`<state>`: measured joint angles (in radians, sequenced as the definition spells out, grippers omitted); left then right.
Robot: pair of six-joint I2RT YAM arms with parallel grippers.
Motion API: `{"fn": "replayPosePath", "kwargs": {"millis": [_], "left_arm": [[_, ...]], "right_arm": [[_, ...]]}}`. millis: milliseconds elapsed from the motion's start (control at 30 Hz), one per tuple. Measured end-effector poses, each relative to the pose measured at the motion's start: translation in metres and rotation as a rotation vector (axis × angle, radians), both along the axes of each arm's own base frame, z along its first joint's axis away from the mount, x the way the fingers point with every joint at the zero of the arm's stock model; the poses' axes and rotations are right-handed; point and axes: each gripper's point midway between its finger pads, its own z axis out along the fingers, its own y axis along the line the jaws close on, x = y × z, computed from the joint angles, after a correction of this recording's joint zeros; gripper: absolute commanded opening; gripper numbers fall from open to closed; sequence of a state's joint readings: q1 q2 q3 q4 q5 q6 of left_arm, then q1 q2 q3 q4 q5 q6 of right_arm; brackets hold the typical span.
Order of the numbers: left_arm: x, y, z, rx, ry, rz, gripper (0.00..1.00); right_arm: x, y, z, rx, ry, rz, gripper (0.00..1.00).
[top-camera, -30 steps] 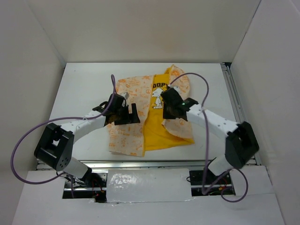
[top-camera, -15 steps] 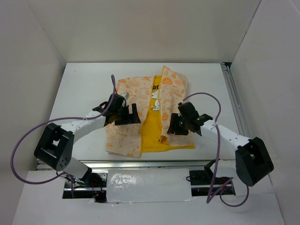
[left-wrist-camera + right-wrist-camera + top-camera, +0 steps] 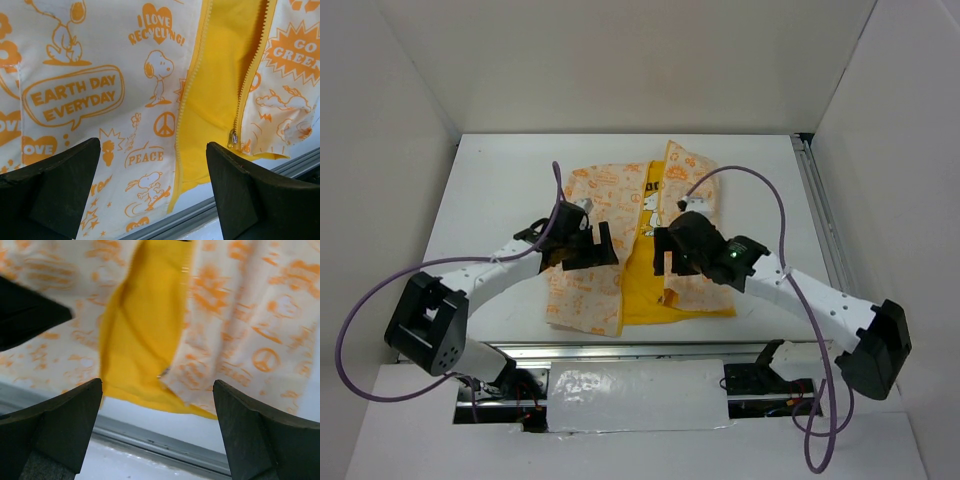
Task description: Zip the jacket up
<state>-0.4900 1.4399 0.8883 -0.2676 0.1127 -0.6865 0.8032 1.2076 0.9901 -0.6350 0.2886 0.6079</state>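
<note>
The jacket (image 3: 605,195) lies open on the white table, cream with orange prints, its yellow lining (image 3: 642,280) bare down the middle. My left gripper (image 3: 588,245) hovers open above the left front panel (image 3: 100,90), nothing between its fingers (image 3: 65,185). My right gripper (image 3: 672,252) hangs open over the inner edge of the right panel (image 3: 240,315), also with nothing in it. The zipper slider (image 3: 233,138) sits at the bottom of the right panel's yellow teeth, seen again as the slider (image 3: 163,372) in the right wrist view. The two zipper edges lie apart.
A metal rail (image 3: 620,350) runs along the table's near edge just below the jacket's hem. A crinkled white sheet (image 3: 635,385) covers the space between the arm bases. White walls close in the table on three sides. Purple cables (image 3: 760,180) loop over both arms.
My right gripper opened and let go of the right panel, which now lies flat; that arm swung out right, then back toward the middle. The left arm barely moved.
</note>
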Motion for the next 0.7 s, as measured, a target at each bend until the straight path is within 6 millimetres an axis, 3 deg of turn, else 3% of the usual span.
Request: {"fn": "replayPosePath", "kwargs": {"millis": [67, 200, 300, 467, 700], "left_arm": [[0.000, 0.000, 0.001, 0.000, -0.002, 0.000, 0.99], [-0.001, 0.001, 0.000, 0.009, 0.000, 0.006, 0.99], [-0.002, 0.002, -0.001, 0.012, 0.002, 0.006, 0.99], [-0.003, 0.002, -0.004, 0.015, 0.008, 0.006, 0.99], [-0.002, 0.002, -0.012, 0.025, 0.025, 0.005, 0.99]], "right_arm": [[0.001, 0.019, 0.005, 0.016, -0.006, 0.062, 0.97], [0.013, 0.034, -0.031, -0.042, 0.083, 0.073, 0.96], [0.012, 0.024, -0.069, -0.096, 0.189, 0.058, 0.90], [0.000, -0.005, -0.105, -0.107, 0.315, 0.000, 0.69], [-0.027, -0.044, -0.143, -0.131, 0.450, -0.081, 0.66]]}}
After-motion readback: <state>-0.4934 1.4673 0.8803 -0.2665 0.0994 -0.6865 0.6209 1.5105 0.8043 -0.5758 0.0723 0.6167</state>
